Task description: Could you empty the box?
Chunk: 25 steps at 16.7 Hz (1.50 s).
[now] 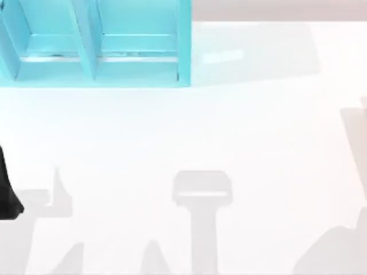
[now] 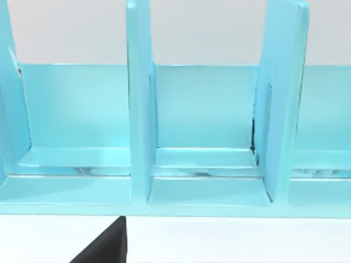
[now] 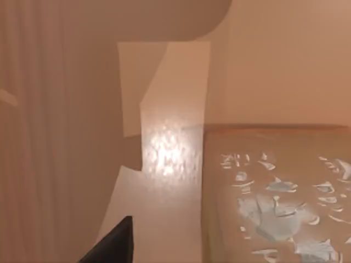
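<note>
Tan walls and a tan floor of the box [image 3: 170, 159] stand close around the right wrist view. On that floor lies a flat brown thing [image 3: 274, 197] flecked with pale blue and white. A black part of my right gripper [image 3: 115, 244] shows just before it. My left arm [image 1: 7, 192] sits at the table's left edge in the top view. A black part of my left gripper [image 2: 104, 249] faces a cyan rack [image 2: 203, 164] from close by, over the white table.
The cyan rack [image 1: 97, 51] with upright dividers stands at the back left of the white table [image 1: 229, 126]. Its compartments look bare. Grey shadows of the arms fall across the table's front and right side.
</note>
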{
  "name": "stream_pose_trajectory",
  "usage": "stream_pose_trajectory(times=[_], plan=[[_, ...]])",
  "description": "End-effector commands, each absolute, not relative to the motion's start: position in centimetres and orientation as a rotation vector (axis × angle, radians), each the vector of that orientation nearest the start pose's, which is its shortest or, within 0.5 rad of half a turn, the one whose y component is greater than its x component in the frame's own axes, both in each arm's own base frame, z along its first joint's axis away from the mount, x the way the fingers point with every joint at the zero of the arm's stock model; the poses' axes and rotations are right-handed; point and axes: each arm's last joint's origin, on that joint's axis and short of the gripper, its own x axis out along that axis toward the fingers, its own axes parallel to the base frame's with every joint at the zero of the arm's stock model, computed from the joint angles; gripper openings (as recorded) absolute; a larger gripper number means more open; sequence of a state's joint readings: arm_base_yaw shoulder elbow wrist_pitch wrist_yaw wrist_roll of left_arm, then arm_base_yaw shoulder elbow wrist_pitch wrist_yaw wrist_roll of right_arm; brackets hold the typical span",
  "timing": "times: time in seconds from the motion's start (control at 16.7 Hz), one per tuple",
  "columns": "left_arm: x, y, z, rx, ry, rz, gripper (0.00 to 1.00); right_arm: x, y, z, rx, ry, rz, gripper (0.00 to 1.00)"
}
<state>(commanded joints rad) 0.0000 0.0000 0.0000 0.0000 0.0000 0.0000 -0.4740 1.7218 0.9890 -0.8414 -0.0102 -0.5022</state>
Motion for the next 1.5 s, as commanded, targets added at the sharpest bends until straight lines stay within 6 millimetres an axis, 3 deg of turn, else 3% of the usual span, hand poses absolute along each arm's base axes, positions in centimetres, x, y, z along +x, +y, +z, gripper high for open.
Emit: stream_pose_trajectory(times=[0.66, 1.26, 1.5], plan=[[10.6, -0.1, 16.0, 0.0, 0.0, 0.0, 1.0, 25.6, -13.0, 14.2, -0.016, 1.569, 0.032, 0.02], [10.6, -0.1, 16.0, 0.0, 0.0, 0.0, 1.0, 25.7, -13.0, 14.4, -0.015, 1.567, 0.029, 0.0], [10.6, -0.1, 16.0, 0.0, 0.0, 0.0, 1.0, 26.3, -13.4, 17.2, -0.016, 1.56, 0.025, 0.0]])
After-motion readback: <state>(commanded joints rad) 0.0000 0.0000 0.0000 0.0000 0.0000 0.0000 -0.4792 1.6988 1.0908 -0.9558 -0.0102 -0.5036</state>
